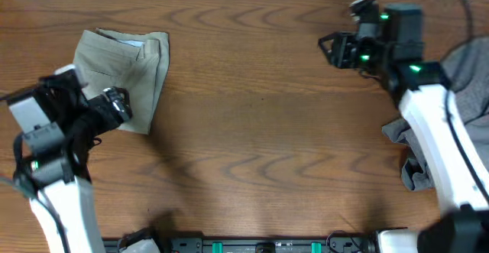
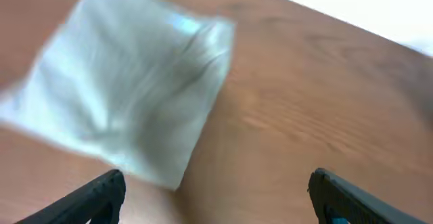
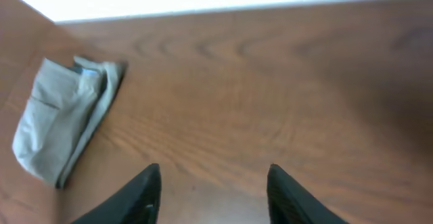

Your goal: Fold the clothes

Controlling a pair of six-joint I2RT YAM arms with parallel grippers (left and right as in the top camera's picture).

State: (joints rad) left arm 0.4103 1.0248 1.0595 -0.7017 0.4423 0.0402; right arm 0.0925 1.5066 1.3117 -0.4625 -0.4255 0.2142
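Observation:
The khaki-green shorts (image 1: 126, 73) lie folded into a compact rectangle at the table's far left. They show blurred in the left wrist view as the shorts (image 2: 128, 95), and small at the left of the right wrist view as the shorts (image 3: 61, 122). My left gripper (image 1: 118, 106) hovers at their near edge, open, with nothing between its fingers (image 2: 101, 197). My right gripper (image 1: 328, 48) is open over bare wood at the far right, its jaws apart and empty (image 3: 213, 176). A darker grey garment (image 1: 466, 85) lies crumpled at the right edge, partly hidden by the right arm.
The wooden table (image 1: 260, 131) spans the whole view. A black rail with green fittings (image 1: 260, 245) runs along the front edge. The grey garment spreads down to the right front (image 1: 412, 173).

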